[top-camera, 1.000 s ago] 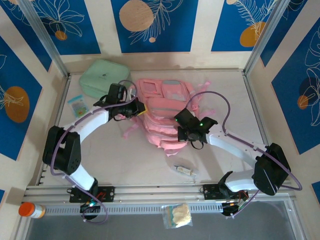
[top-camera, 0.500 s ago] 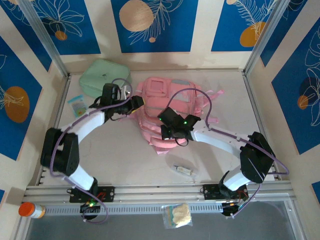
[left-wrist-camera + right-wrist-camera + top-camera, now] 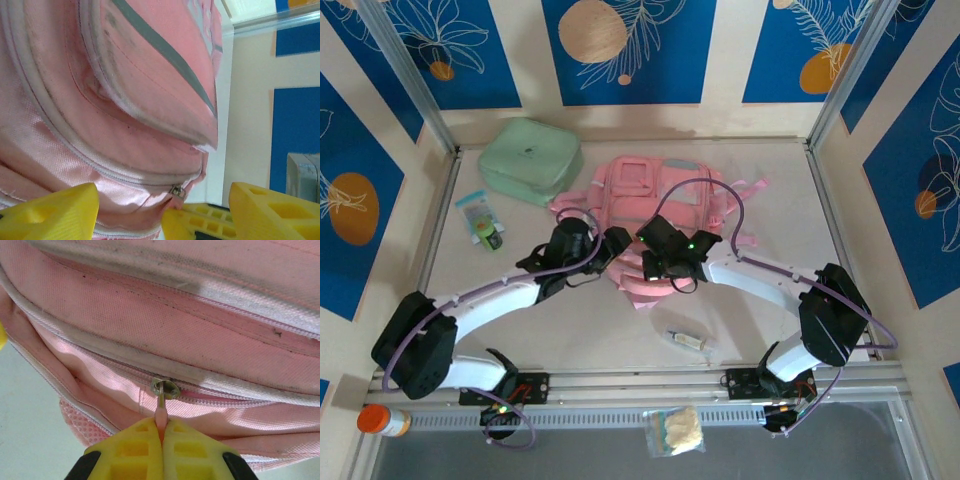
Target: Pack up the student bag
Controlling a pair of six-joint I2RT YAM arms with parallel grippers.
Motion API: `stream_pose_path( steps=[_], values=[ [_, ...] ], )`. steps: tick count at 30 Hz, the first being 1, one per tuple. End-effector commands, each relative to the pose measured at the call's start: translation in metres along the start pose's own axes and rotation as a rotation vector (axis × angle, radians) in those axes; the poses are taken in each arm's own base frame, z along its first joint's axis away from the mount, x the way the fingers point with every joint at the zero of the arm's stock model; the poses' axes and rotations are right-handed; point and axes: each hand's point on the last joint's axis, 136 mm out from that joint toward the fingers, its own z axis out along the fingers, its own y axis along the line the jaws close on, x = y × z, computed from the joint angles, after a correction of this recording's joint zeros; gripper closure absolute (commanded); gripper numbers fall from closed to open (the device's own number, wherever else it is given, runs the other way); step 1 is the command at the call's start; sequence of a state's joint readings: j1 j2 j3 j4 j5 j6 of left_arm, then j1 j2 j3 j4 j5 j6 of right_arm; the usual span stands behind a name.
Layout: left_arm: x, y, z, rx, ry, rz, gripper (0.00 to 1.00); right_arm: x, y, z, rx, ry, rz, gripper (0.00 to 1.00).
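The student bag [image 3: 650, 195], a pink backpack with grey-white panels, lies flat at the table's middle. My right gripper [image 3: 650, 262] is at its near edge, shut on the pink zip pull [image 3: 160, 415] just below the metal slider [image 3: 165, 388]. In the right wrist view the right gripper's [image 3: 162, 429] yellow fingers press together on that pull. My left gripper [image 3: 616, 246] sits close beside it on the left, open, the bag's fabric [image 3: 125, 115] in front of it and nothing gripped. In the left wrist view the same slider [image 3: 176, 191] and the right gripper's yellow finger [image 3: 200, 220] show between the left gripper's [image 3: 164, 196] spread fingers.
A mint-green zip case [image 3: 530, 160] lies at the back left, a small packet [image 3: 480, 215] near the left wall. A small clear-wrapped item [image 3: 688, 340] rests on the table in front of the bag. An orange bottle [image 3: 378, 420] and a snack bag [image 3: 675, 430] sit by the front rail.
My left gripper opened, left the bag's upper left side and moved near, beside the right gripper. The right gripper pulled left early on, shifting the bag, then held still.
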State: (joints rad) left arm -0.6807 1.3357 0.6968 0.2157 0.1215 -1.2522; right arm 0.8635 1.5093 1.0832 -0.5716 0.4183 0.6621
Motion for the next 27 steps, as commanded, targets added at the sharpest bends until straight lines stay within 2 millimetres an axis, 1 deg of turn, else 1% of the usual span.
stream_pose_path(
  steps=[1, 4, 6, 7, 8, 9, 11, 13, 15, 18, 21, 24, 25, 27],
  values=[
    [-0.012, 0.011, 0.004, -0.039, -0.142, -0.094, 0.33, -0.008, 0.004, -0.009, -0.037, -0.040, 0.014, 1.00],
    [-0.009, 0.011, 0.010, -0.052, -0.155, -0.107, 0.36, -0.007, -0.001, -0.006, -0.012, -0.041, 0.005, 1.00],
    [-0.005, 0.017, 0.013, -0.084, -0.165, -0.134, 0.38, -0.007, -0.003, -0.005, -0.018, -0.039, 0.016, 1.00],
    [-0.004, 0.019, 0.014, -0.093, -0.183, -0.144, 0.42, -0.007, -0.001, -0.004, -0.033, -0.036, 0.021, 1.00],
    [-0.003, 0.021, 0.016, -0.107, -0.193, -0.149, 0.48, -0.007, 0.001, -0.004, -0.042, -0.035, 0.020, 1.00],
    [-0.002, 0.020, 0.018, -0.118, -0.196, -0.154, 0.50, -0.006, 0.002, -0.004, -0.048, -0.033, 0.019, 1.00],
    [0.000, 0.018, 0.023, -0.149, -0.199, -0.136, 0.50, -0.008, 0.003, -0.004, -0.049, -0.043, 0.019, 1.00],
    [0.000, 0.023, 0.025, -0.187, -0.222, -0.148, 0.50, -0.008, 0.003, -0.003, -0.055, -0.044, 0.019, 1.00],
    [-0.001, 0.021, 0.031, -0.176, -0.234, -0.154, 0.52, -0.008, 0.006, -0.002, -0.063, -0.037, 0.021, 1.00],
    [-0.005, 0.023, 0.036, -0.227, -0.252, -0.133, 0.56, -0.008, 0.009, -0.002, -0.073, -0.039, 0.007, 1.00],
    [-0.004, 0.023, 0.041, -0.248, -0.251, -0.111, 0.66, -0.007, 0.007, -0.001, -0.055, -0.036, 0.006, 1.00],
    [-0.004, 0.026, 0.042, -0.260, -0.256, -0.096, 0.79, -0.006, 0.001, -0.002, -0.028, -0.033, 0.012, 1.00],
    [-0.006, 0.026, 0.041, -0.263, -0.264, -0.080, 0.84, -0.007, -0.001, -0.004, -0.023, -0.036, 0.011, 1.00],
    [-0.009, 0.029, 0.035, -0.277, -0.280, -0.059, 0.99, -0.007, -0.004, -0.006, -0.009, -0.042, 0.005, 1.00]
  ],
)
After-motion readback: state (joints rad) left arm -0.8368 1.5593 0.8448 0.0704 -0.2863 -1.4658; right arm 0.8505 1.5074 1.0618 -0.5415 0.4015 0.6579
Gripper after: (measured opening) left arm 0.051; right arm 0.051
